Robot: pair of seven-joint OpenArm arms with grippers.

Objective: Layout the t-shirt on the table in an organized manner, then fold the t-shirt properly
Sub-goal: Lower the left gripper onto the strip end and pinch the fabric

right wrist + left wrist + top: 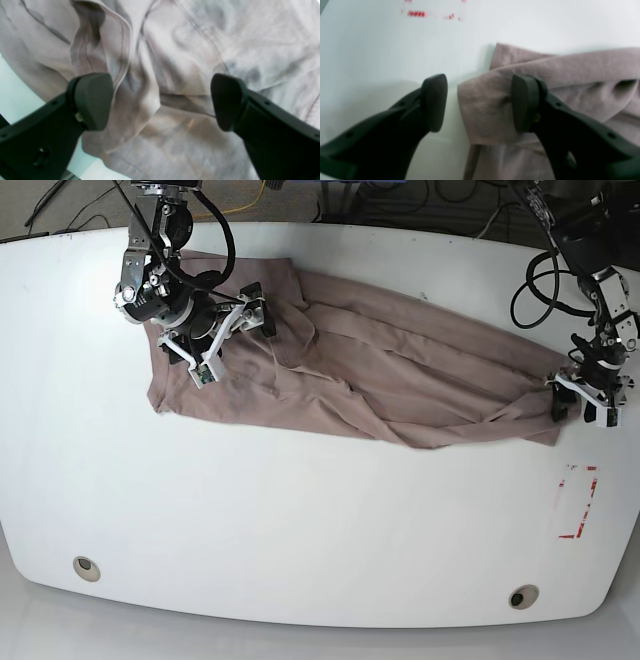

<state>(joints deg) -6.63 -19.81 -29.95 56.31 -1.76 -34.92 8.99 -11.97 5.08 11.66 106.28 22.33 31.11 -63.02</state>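
Observation:
The mauve-brown t-shirt (380, 375) lies wrinkled and stretched slantwise across the white table (300, 520), from the far left to the right edge. My right gripper (232, 335) hovers over the shirt's left end. In the right wrist view it (160, 102) stands wide open above bunched fabric (175, 62) with a stitched hem. My left gripper (585, 400) is at the shirt's right tip. Seen from the left wrist, it (480, 102) is open and straddles a folded edge of the shirt (487, 107). One finger (525, 102) rests over the cloth, the other (435, 102) over bare table.
A red tape rectangle (578, 502) marks the table near the right edge, close to my left gripper, and shows blurred in the left wrist view (417, 13). Two round grommet holes (86, 567) (522, 596) sit near the front edge. Cables (540, 270) hang behind the table.

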